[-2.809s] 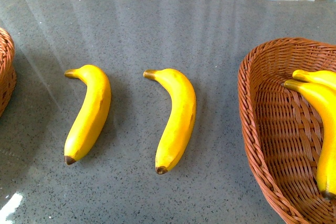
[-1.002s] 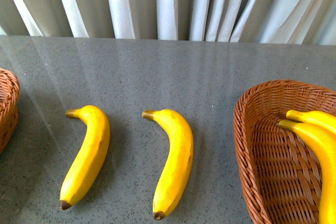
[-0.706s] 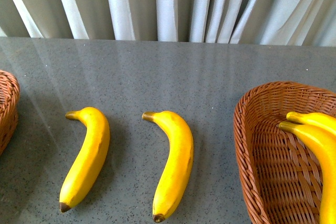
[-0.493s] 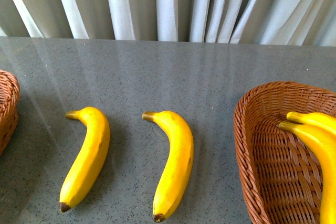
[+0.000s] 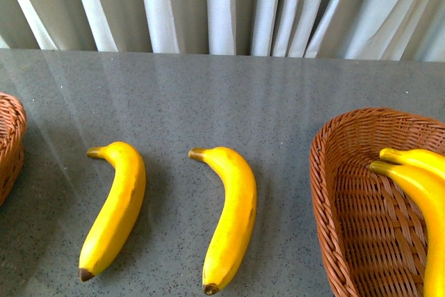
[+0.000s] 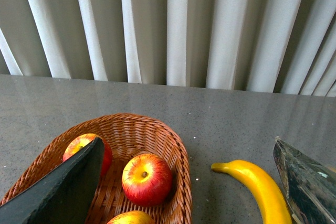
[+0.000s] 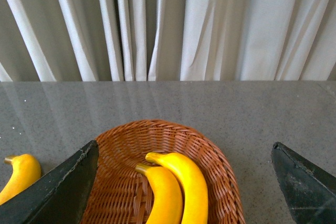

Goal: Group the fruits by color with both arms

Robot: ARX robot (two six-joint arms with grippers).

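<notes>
Two yellow bananas lie side by side on the grey table, one to the left (image 5: 115, 210) and one in the middle (image 5: 229, 217). Two more bananas (image 5: 417, 193) lie in the wicker basket (image 5: 321, 172) at the right. Neither arm shows in the front view. In the left wrist view, my left gripper (image 6: 188, 145) is open above a wicker basket (image 6: 181, 161) holding three red apples (image 6: 147, 179), with a banana (image 6: 260, 190) on the table beside it. My right gripper (image 7: 185, 144) is open over the basket (image 7: 220, 166) with the two bananas (image 7: 184, 182).
The apple basket's rim (image 5: 10, 144) shows at the front view's left edge. Pale curtains (image 5: 222, 5) hang behind the table's far edge. A banana tip (image 7: 18, 174) shows beside the right basket in the right wrist view.
Since 2.8 s ago the front view has tilted up, so the curtains show and the bananas sit lower in the picture. The bananas themselves have not moved on the table.
</notes>
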